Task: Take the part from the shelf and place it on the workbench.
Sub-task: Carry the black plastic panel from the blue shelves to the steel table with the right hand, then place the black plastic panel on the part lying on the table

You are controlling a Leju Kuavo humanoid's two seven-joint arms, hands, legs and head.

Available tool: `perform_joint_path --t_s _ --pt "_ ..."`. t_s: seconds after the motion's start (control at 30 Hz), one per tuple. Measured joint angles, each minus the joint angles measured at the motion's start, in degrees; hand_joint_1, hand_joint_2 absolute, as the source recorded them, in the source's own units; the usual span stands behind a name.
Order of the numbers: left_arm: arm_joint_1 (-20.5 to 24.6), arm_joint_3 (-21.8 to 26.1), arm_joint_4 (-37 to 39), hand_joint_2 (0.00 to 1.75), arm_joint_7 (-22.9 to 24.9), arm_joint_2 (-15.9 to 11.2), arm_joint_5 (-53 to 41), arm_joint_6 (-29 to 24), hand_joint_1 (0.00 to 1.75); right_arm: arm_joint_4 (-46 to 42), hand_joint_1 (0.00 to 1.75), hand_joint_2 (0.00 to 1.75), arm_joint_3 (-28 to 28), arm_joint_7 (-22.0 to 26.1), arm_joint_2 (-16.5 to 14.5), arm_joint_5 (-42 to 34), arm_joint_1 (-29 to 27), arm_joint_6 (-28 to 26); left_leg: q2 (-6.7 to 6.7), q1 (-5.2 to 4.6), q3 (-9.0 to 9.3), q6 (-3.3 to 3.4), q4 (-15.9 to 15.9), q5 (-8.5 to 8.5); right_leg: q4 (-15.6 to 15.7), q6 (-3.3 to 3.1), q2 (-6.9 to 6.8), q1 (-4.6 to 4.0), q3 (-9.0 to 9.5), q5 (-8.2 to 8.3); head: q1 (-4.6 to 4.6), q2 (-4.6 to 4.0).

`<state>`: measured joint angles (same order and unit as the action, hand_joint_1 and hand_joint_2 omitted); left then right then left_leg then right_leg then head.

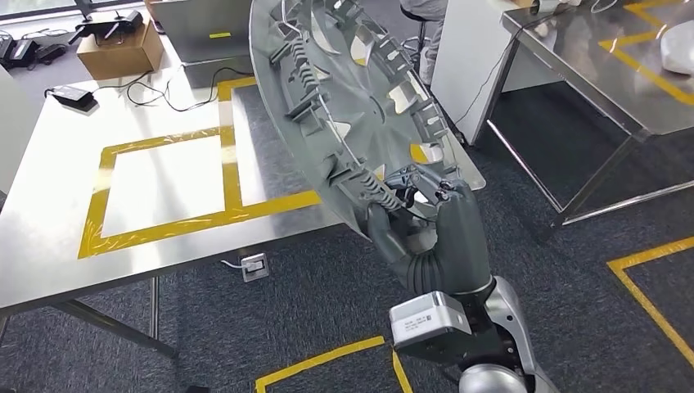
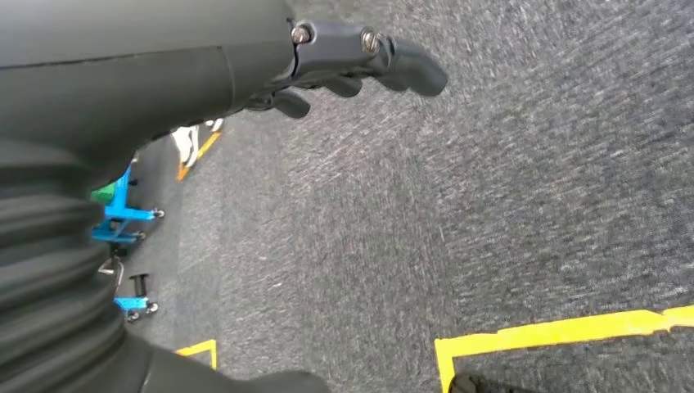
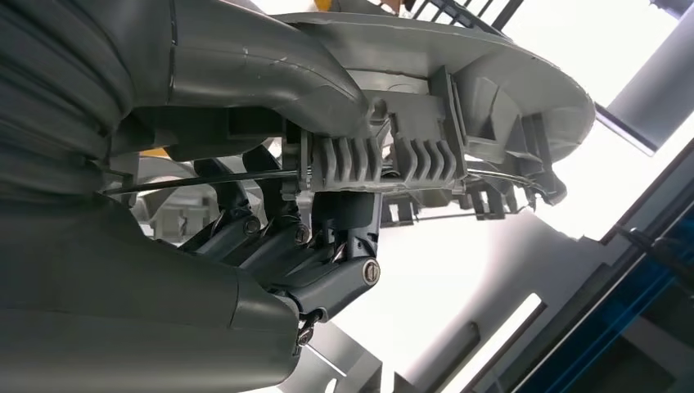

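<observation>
The part (image 1: 344, 90) is a large grey round wheel-cover-like disc with ribs and clips on its inner face. My right hand (image 1: 430, 229) grips its lower rim and holds it up, tilted, above the near right corner of the steel workbench (image 1: 164, 188). In the right wrist view the thumb and dark fingers (image 3: 327, 270) clamp the ribbed edge of the part (image 3: 458, 123). My left hand (image 2: 352, 61) hangs over grey carpet, fingers loosely curled with nothing in them.
Yellow tape marks two rectangles (image 1: 221, 176) on the workbench. A cardboard box (image 1: 121, 49) and a black adapter with cables (image 1: 74, 97) lie at its far side. A second steel table (image 1: 622, 74) stands to the right. Yellow floor lines (image 1: 646, 278) cross the carpet.
</observation>
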<state>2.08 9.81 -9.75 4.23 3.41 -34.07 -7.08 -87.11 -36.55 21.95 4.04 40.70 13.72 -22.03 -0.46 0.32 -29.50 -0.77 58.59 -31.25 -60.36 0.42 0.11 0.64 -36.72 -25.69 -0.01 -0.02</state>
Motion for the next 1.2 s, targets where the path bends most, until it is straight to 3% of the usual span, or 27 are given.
perform_joint_path --t_s 0.07,0.13,0.23,0.27,0.3,0.33,0.4,0.43,0.47,0.57,0.63,0.67,0.73,0.77,0.8,0.83,0.9,0.93,1.0,1.2 --pt "0.0 0.1 0.0 1.75 0.0 0.0 0.0 0.0 0.00 0.0 1.75 1.75 0.0 -0.1 0.0 0.0 0.0 0.1 0.14 0.07 0.51 -0.64 -0.2 -0.42 0.3 -0.81 0.14 0.10 0.40 -0.41 -0.11 0.00" --pt "0.1 0.1 -0.1 1.75 0.0 0.0 0.0 0.0 0.00 0.0 1.75 1.75 0.0 -0.1 -0.1 -0.1 0.1 0.1 0.29 0.13 -0.60 -1.25 2.7 -1.92 0.7 -1.53 0.11 0.33 1.23 -0.88 -0.31 0.00" --pt "0.0 0.1 -0.1 1.75 0.0 0.0 0.0 0.0 0.00 0.0 1.75 1.75 0.0 0.0 -0.1 -0.1 0.3 0.2 0.33 0.22 -7.65 -1.71 14.3 -5.74 0.8 -2.11 0.10 0.31 2.36 -1.93 -0.50 -0.01" --pt "-0.1 0.2 0.0 1.75 0.0 0.0 0.0 0.0 0.00 0.1 1.75 1.75 0.0 0.0 -0.1 -0.2 0.2 0.3 0.32 0.22 -9.70 -1.73 16.8 -5.60 0.8 -2.13 0.18 0.29 2.85 -2.35 -0.50 -0.01" --pt "-0.1 0.2 0.0 1.75 0.0 0.0 0.0 0.0 0.00 0.2 1.75 1.75 0.0 0.0 -0.1 -0.3 0.2 0.4 0.32 0.22 -10.75 -1.66 17.0 -4.12 0.8 -2.10 0.27 0.28 3.48 -2.83 -0.52 -0.01" --pt "-0.1 0.2 0.0 1.75 0.0 0.0 0.0 0.0 0.00 0.3 1.75 1.75 -0.1 0.0 -0.2 -0.3 0.2 0.4 0.33 0.21 -10.64 -1.53 14.9 -1.46 0.8 -2.02 0.34 0.28 4.26 -3.36 -0.53 -0.01" --pt "-0.2 0.2 0.0 1.75 0.0 0.0 0.1 -0.1 0.00 0.4 1.75 1.75 -0.1 0.0 -0.4 -0.4 0.3 0.4 0.32 0.12 -8.40 -1.02 7.3 4.36 0.8 -1.68 0.37 0.21 5.79 -4.52 -0.53 -0.01" --pt "-0.2 0.2 0.1 1.75 0.0 0.0 0.2 -0.1 0.00 0.4 1.75 1.75 -0.1 0.1 -0.5 -0.4 0.3 0.4 0.31 -0.01 -7.20 -0.71 4.1 5.78 0.8 -1.42 0.43 0.15 6.21 -4.96 -0.57 0.00" --pt "-0.2 0.2 0.1 1.75 0.0 0.0 0.2 -0.1 0.00 0.4 1.75 1.75 -0.1 0.1 -0.6 -0.4 0.4 0.4 0.30 -0.14 -6.50 -0.42 2.3 6.18 0.8 -1.12 0.47 0.09 6.33 -5.26 -0.56 0.00" --pt "-0.2 0.3 0.1 1.75 0.0 0.0 0.3 -0.2 0.00 0.5 1.75 1.75 -0.1 0.1 -0.9 -0.5 0.6 0.4 0.22 -0.15 -5.85 0.42 1.0 5.13 1.2 -0.11 0.48 0.04 6.43 -5.71 -0.55 0.00" --pt "-0.2 0.3 0.1 1.75 0.1 0.1 0.3 -0.2 0.00 0.5 1.75 1.75 -0.1 0.0 -1.0 -0.5 0.7 0.4 0.17 0.17 -5.03 1.14 0.4 4.84 -1.0 0.41 0.32 -0.01 5.70 -6.84 -0.39 0.00" --pt "-0.1 0.3 0.1 1.75 0.1 0.1 0.3 -0.2 0.00 0.5 1.75 1.75 -0.1 0.0 -1.0 -0.5 0.7 0.4 0.17 0.27 -4.62 1.46 0.2 4.63 -4.0 0.58 0.24 0.04 4.07 -8.04 -0.29 0.01" --pt "0.0 0.4 0.1 1.75 0.1 0.0 0.3 -0.3 0.00 0.5 1.75 1.75 -0.1 0.1 -1.0 -0.5 0.6 0.4 0.17 0.24 -4.05 1.82 0.2 4.05 -12.2 0.82 0.20 0.05 -1.02 -10.56 -0.13 0.00" --pt "-0.1 0.4 0.1 1.75 0.1 0.0 0.3 -0.3 0.00 0.5 1.75 1.75 -0.1 0.1 -1.0 -0.4 0.6 0.5 0.16 0.23 -3.74 1.83 0.3 3.73 -15.1 0.91 0.19 0.06 -3.27 -10.85 -0.12 0.00" --pt "-0.1 0.4 0.1 1.75 0.0 0.0 0.3 -0.2 0.00 0.6 1.75 1.75 -0.1 0.0 -1.0 -0.4 0.5 0.5 0.12 0.22 -3.35 1.77 0.3 3.39 -15.7 0.92 0.18 0.07 -4.50 -9.82 -0.11 -0.01" --pt "-0.1 0.4 0.1 1.75 0.0 0.1 0.2 -0.2 0.00 0.6 1.75 1.75 -0.1 0.0 -1.0 -0.4 0.5 0.7 0.06 0.22 -2.87 1.67 0.4 3.01 -13.9 0.86 0.17 0.08 -4.47 -7.55 -0.10 -0.01" --pt "-0.1 0.4 0.1 1.75 -0.3 0.1 0.0 0.0 0.00 0.9 1.75 1.75 -0.1 -0.1 -1.0 -0.4 0.6 1.0 -0.09 0.17 -1.94 1.33 0.6 2.12 -6.1 0.48 0.09 0.04 -1.99 -2.20 -0.10 0.00" --pt "-0.1 0.4 0.0 1.75 -0.5 0.1 -0.1 0.1 0.00 1.0 1.75 1.75 -0.1 -0.1 -1.0 -0.4 0.6 1.3 -0.16 0.08 -1.72 1.07 0.7 1.73 -2.7 0.21 0.07 -0.03 -0.66 -0.70 -0.10 0.01" --pt "0.0 0.4 0.0 1.75 -0.7 0.0 -0.3 0.1 0.00 1.3 1.75 1.75 -0.2 -0.1 -1.1 -0.4 0.8 1.6 -0.17 -0.20 -1.75 0.83 0.9 1.35 0.1 -0.15 0.13 -0.12 0.44 -0.25 -0.21 0.00" --pt "0.1 0.4 0.0 1.75 -1.0 0.1 -0.4 0.3 0.00 2.8 1.75 1.75 -0.2 -0.7 -1.7 -0.5 1.8 2.7 -0.08 -0.31 -1.27 0.55 -0.1 1.44 0.4 -0.74 0.39 -0.17 0.50 -0.50 -0.29 -0.01"
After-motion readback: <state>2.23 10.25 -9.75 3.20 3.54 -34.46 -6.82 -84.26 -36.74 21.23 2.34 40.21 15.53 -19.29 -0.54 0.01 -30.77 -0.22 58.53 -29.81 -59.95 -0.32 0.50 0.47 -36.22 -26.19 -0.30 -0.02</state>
